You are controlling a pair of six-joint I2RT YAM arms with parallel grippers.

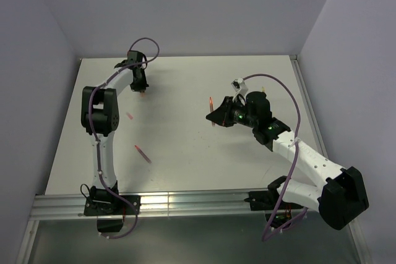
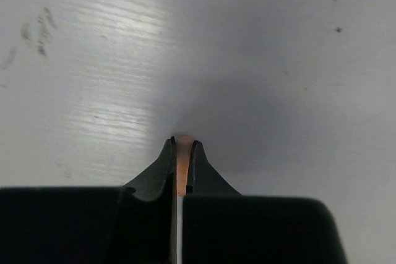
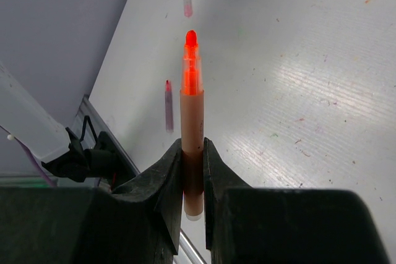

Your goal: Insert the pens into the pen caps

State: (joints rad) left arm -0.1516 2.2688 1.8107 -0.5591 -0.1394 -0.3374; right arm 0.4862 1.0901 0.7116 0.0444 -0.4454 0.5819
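No text, label, brand, number or sign can be read on anything in view.

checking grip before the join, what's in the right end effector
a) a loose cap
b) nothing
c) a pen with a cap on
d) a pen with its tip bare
d: the right end effector is shut on a pen whose red tip sticks out uncovered.

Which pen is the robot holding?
The tan pen with the bare red tip, pinched in the right tool. The other pen, mauve-brown with a red tip, lies loose on the table.
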